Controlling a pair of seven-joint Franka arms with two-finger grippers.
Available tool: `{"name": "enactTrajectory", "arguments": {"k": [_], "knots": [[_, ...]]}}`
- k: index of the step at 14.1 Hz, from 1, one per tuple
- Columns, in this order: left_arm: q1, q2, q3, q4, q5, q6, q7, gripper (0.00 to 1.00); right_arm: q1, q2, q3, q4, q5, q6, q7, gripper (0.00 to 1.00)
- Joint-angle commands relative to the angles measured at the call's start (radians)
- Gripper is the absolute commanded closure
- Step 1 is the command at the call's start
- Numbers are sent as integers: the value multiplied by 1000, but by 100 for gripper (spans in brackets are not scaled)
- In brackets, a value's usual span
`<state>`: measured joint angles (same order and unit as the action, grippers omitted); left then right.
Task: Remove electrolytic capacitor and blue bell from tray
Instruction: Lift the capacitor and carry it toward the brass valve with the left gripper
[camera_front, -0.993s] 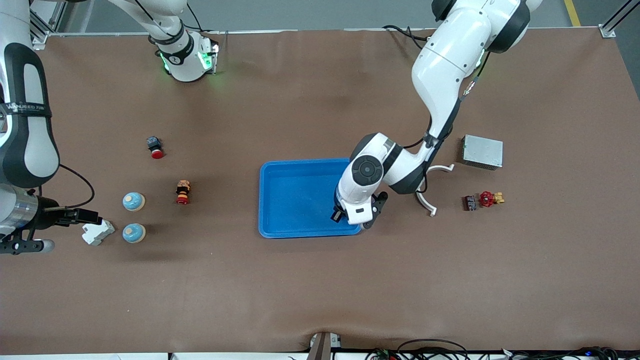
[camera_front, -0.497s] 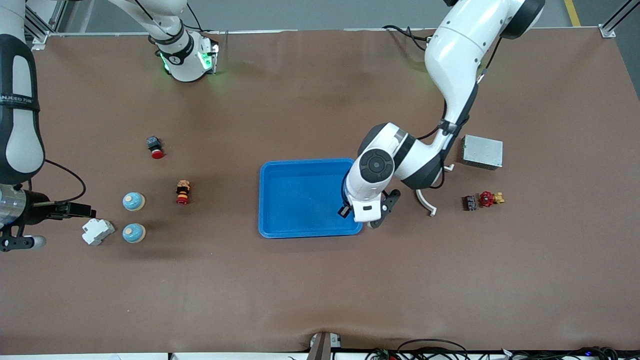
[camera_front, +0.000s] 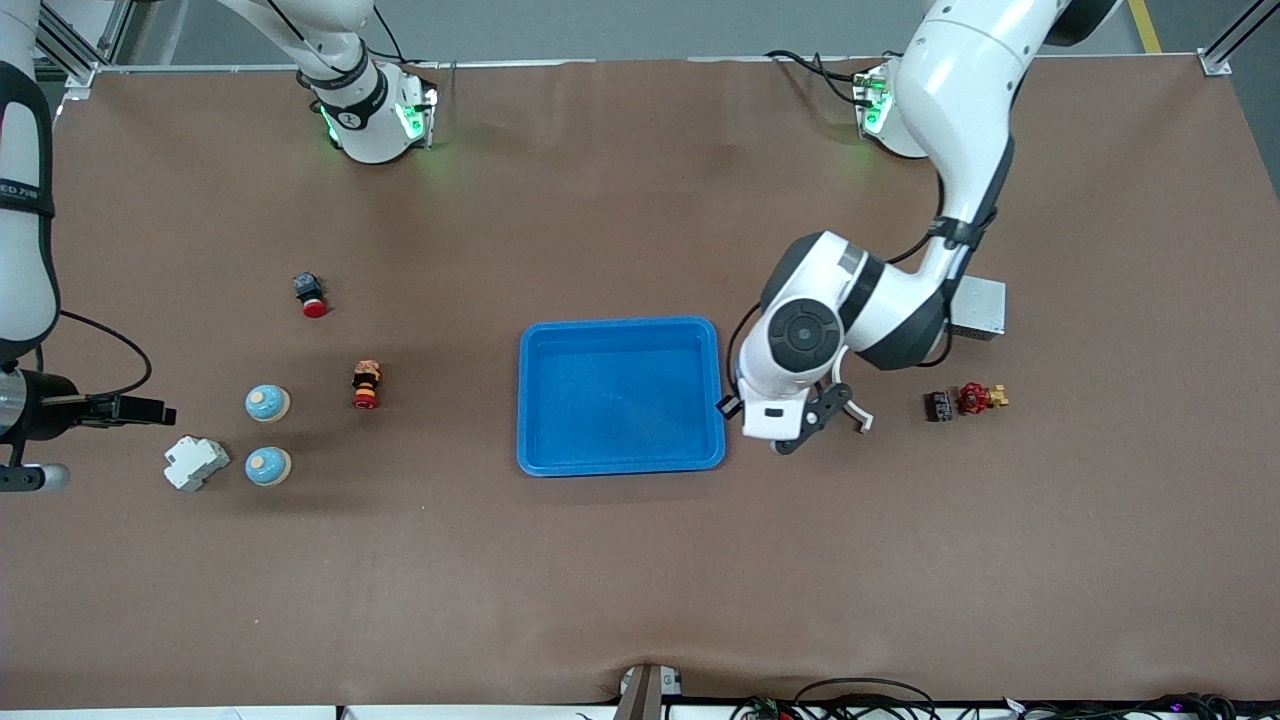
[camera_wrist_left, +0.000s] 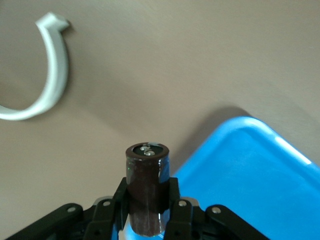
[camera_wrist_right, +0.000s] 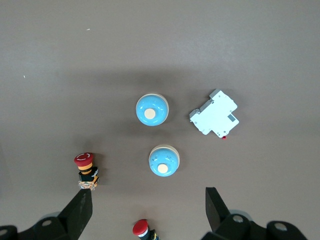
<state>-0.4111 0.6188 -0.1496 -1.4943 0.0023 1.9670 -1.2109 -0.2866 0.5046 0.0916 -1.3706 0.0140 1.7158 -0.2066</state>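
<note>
The table (camera_front: 620, 580) is wide and brown, and the biggest thing on it is the blue tray (camera_front: 620, 460), which lies in the middle. Its floor shows nothing inside, so I judge that both things are already out of it.

The left gripper (camera_wrist_left: 146, 212) hangs over the bare table just beside the tray's rim at the left arm's end, and its fingers (camera_wrist_left: 172, 202) are pinching the electrolytic capacitor (camera_wrist_left: 146, 192), a dark brown cylinder that stands upright between them. What is left, as I see it, is only to put this capacitor down on the table and to let it go.

The right gripper (camera_wrist_right: 147, 210) waits with its fingers spread wide and empty, over the group of small things at the right arm's end of the table. Two blue bells (camera_front: 267, 403) lie there on the table, well apart from the tray, one nearer to the front camera than the other. I cannot tell which of them came from the tray. Just beside them lies a white breaker (camera_front: 196, 462), and two red push buttons (camera_front: 365, 385) stand between the bells and the tray.
</note>
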Motion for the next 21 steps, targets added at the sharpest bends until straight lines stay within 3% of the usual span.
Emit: {"name": "enactTrajectory", "arguments": {"k": [1,8,13,18,21], "knots": [[78,-128,-4,-134,4,-62,158,100,-20,-1,10,11,7,-16,7,0],[228,-202,1,-192,44,-206,465,100,-5,-3,10,11,-6,-18,7,0],[388,-199,-1,-192,111,-208,713,100,-26,3,8,10,3,-15,3,0],[555,-191,-1,-196,130,-163,989,100,4,8,8,10,-12,-15,12,0],[642,-195,-1,-280,131,-6,1119,100,-2,6,7,10,-8,-15,12,0]]}}
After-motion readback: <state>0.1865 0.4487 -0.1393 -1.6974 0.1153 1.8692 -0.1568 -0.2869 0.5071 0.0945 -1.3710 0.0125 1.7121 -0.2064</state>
